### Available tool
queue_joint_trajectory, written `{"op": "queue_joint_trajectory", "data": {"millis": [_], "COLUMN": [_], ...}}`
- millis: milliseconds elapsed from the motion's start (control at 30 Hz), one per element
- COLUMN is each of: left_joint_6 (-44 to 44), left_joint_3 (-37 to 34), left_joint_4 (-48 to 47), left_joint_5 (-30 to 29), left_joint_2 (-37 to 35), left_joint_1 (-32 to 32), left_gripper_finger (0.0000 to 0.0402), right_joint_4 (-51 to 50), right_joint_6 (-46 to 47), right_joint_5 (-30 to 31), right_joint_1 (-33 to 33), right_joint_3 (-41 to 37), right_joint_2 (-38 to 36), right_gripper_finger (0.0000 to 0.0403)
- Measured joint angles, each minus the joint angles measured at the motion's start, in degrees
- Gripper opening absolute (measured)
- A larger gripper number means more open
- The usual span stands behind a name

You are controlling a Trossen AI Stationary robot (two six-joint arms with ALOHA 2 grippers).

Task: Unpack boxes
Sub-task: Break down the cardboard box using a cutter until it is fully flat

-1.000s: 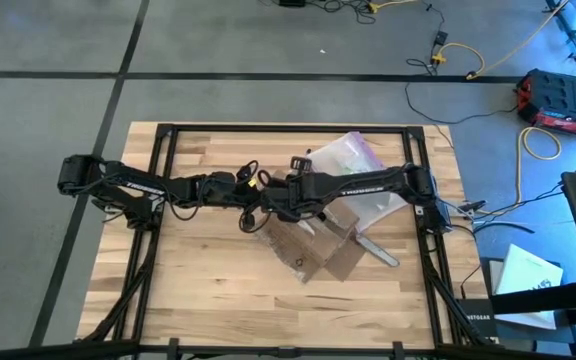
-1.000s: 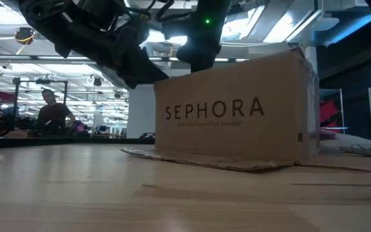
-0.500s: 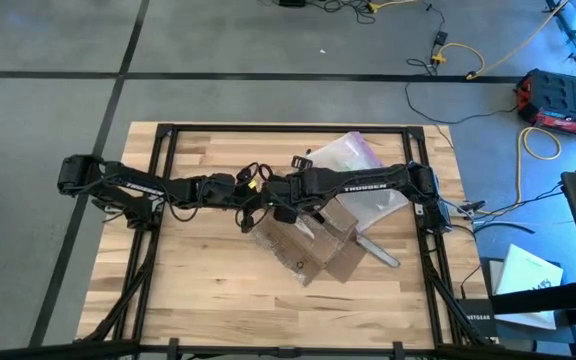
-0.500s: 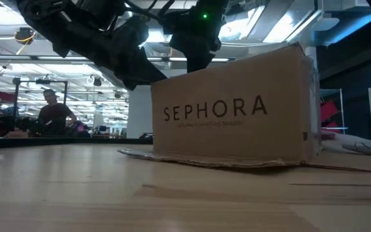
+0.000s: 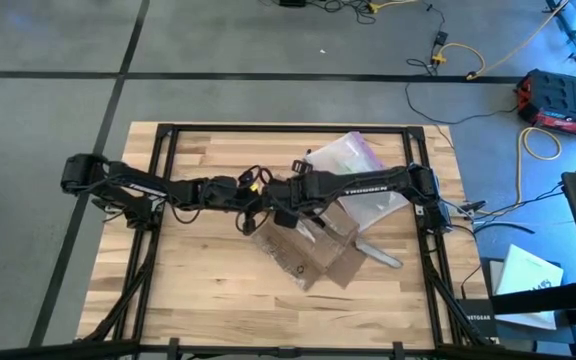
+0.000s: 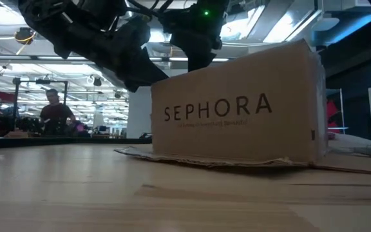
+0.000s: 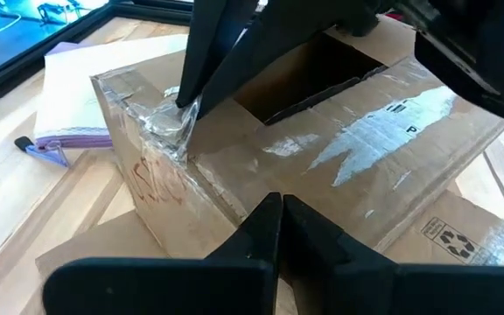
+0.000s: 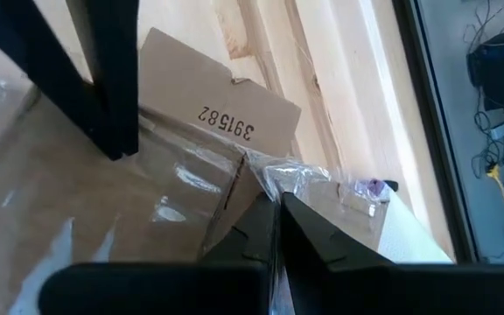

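Where tools meet, box [image 5: 303, 245], both shut

A clear bag [image 5: 353, 160] lies at my table's [image 5: 198, 290] far side. A grey tool [image 5: 380, 254] rests nearer, on wood. Beyond, a person [image 6: 55, 113] sits.
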Motion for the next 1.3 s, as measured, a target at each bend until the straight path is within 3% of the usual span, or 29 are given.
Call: {"op": "queue_joint_trajectory", "data": {"millis": [333, 767, 1067, 1300], "left_joint_6": [-0.2, 2.1, 1.2, -1.6], "left_joint_3": [-0.2, -0.3, -0.3, -0.3], "left_joint_4": [3.9, 3.4, 3.3, 4.4], "left_joint_5": [-0.4, -1.2, -0.8, -0.6], "left_joint_2": [1.4, 1.5, 1.5, 1.5], "left_joint_1": [-2.2, -2.3, -2.3, -2.4], "left_gripper_finger": [0.0, 0.0, 0.0, 0.0], "right_joint_4": [-2.3, -5.0, -7.1, -18.2], "right_joint_6": [-0.2, -0.1, 0.7, 7.8], "right_joint_5": [1.8, 3.4, 5.9, 8.6], "right_joint_1": [2.8, 5.8, 5.5, 5.5], "right_joint_3": [0.0, 7.1, 7.4, 7.3], "right_joint_2": [-1.6, -2.5, -2.1, -3.8], "right_gripper_finger": [0.0, 0.0002, 0.0001, 0.0018]}}
